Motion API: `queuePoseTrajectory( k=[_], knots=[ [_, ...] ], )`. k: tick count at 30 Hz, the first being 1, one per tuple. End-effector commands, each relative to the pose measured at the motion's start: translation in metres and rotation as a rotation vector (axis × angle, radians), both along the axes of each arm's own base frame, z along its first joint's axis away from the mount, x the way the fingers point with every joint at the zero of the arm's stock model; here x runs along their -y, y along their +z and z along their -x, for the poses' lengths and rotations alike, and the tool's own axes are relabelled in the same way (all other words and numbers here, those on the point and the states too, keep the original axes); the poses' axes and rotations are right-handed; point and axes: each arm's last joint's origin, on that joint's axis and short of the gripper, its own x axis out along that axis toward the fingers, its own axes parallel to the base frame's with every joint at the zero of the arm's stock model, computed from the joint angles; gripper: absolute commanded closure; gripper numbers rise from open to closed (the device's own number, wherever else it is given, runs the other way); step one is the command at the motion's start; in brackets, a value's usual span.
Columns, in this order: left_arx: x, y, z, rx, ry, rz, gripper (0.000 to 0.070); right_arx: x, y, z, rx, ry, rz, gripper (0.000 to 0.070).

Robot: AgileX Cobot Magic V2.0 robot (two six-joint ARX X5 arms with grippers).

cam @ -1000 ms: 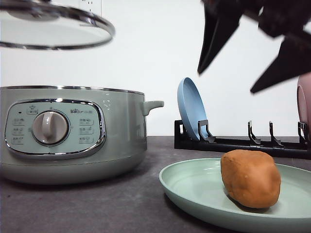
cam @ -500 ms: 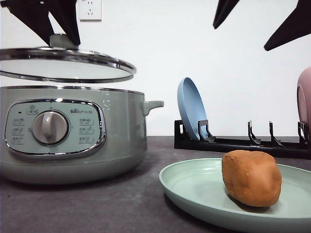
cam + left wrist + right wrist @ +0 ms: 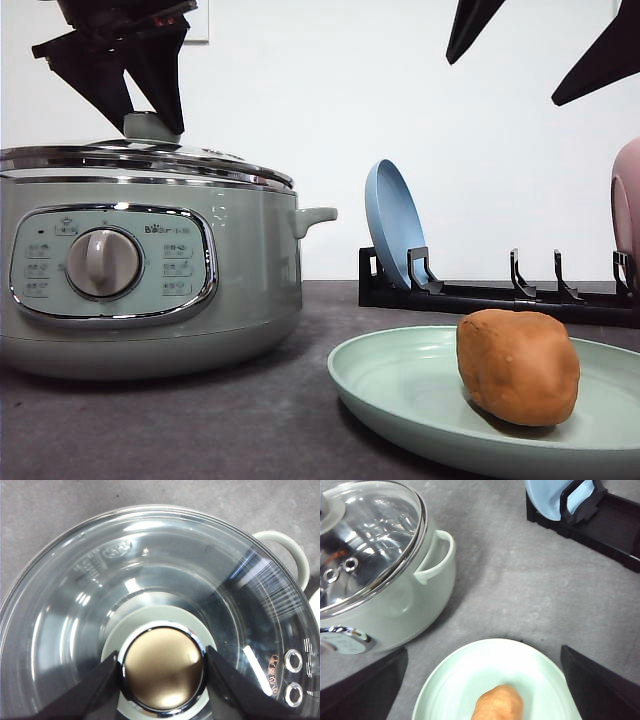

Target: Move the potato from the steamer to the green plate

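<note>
**Potato on plate; lid seated on steamer**

Item: oval orange-brown matte potato (image 3: 518, 366), lying on the wide pale mint-green shallow plate (image 3: 400, 385), towards its right half. The transfer itself reads as done.

Plate: on the dark grey tabletop (image 3: 200, 430), just beside the large round sage-green electric steamer (image 3: 240, 270), apart from it.

Steamer: chrome-rimmed control panel with central dial (image 3: 103, 262); small side handle (image 3: 315, 218) facing the plate. The glass lid (image 3: 150, 160) sits on the pot rim.

Left gripper (image 3: 140, 95): black fingers straddle the lid's chrome-capped green knob (image 3: 163, 664), pressed against both its sides in the left wrist view.

Right gripper (image 3: 545, 50): high above the plate, jaws spread wide, holding nothing; dark fingertips (image 3: 362, 685) flank the plate in the right wrist view.

Step in hand, as judged: closing the steamer. To do it well, check the lid rim lies level all round before letting go; spread the fingers fully clear of the knob, then lift straight up so the lid is not dragged askew.

Surroundings: black slotted dish rack (image 3: 500, 295) behind the plate, holding an upright round blue plate (image 3: 395, 225) and, at the right edge, a pink dish (image 3: 627, 215).

Obstructions: none near the knob. The rack stands well behind the plate.
</note>
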Motion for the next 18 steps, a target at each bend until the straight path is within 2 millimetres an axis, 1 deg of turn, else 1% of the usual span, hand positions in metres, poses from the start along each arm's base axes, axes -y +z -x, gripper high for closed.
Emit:
queuePoseTrajectory(
  k=[1,8,18],
  knots=[
    [0.0042,0.0057,-0.0041,0.036,-0.013,0.015,0.0698,-0.0018,0.005,-0.0007,0.022,0.008,0.005,0.0083],
    [0.0055,0.0039,-0.005,0.031,-0.017,0.012,0.0698,-0.0018,0.0051,-0.0006,0.024,0.012,0.007,0.0083],
    [0.0076,-0.0038,-0.0096,0.005,-0.02,-0.001,0.0698,-0.0017,0.0048,-0.0004,0.021,0.013,0.009,0.0083]
  ],
)
